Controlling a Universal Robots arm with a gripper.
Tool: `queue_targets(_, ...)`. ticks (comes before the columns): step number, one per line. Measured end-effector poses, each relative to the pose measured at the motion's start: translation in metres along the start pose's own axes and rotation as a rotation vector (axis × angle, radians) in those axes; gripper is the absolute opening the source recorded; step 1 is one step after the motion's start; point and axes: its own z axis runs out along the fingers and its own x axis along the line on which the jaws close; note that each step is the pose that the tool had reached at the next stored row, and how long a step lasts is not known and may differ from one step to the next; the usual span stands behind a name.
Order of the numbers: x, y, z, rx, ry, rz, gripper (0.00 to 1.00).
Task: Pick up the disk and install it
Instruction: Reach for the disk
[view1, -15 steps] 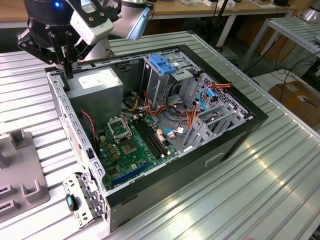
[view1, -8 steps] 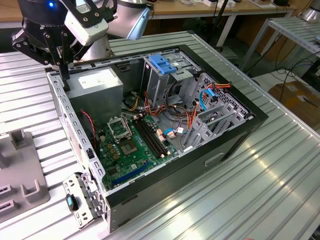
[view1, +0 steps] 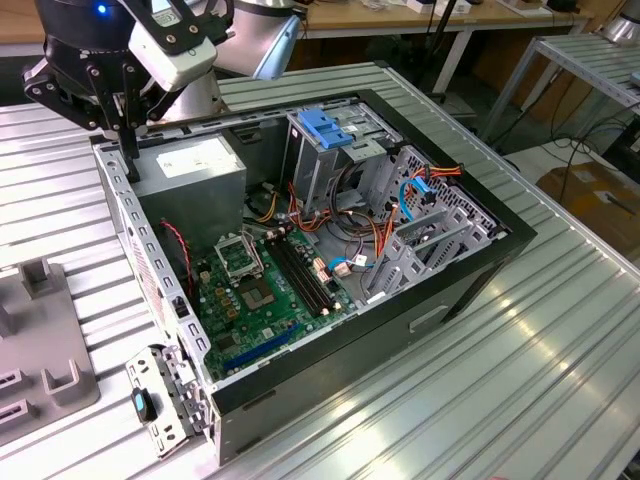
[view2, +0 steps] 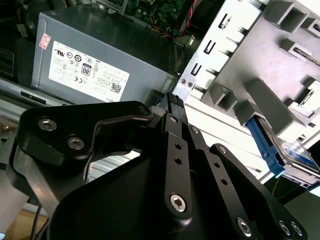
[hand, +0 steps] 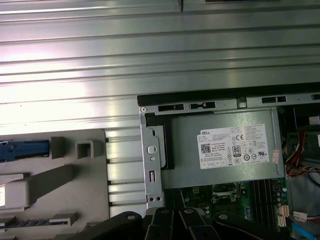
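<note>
Presently holding the gripper (view1: 131, 165) closed and empty at the exterior view's ten o'clock of the computer case (view1: 480, 270), over the power supply (view1: 190, 165), and leaving the disk (view2: 292, 152) seated in the grey fixture (view1: 40, 340) at eight o'clock, seemingly slotted for easy grasping.

The exterior view looks down slantwise from a distance on the open computer case (view1: 440, 310); both wrist views sit close above, sharing its power-supply box (view2: 100, 55) (hand: 225, 160).
</note>
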Motion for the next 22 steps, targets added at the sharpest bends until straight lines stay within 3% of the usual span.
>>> queue_targets(5, 0.0034, -0.0003, -0.0001, 0.0001, 0.0001, 0.000, 0.11)
queue_targets(15, 0.0168, -0.0012, -0.0004, 0.0000, 0.0000, 0.000, 0.11)
queue_targets(22, 0.0173, -0.0013, -0.0005, 0.0000, 0.0001, 0.000, 0.11)
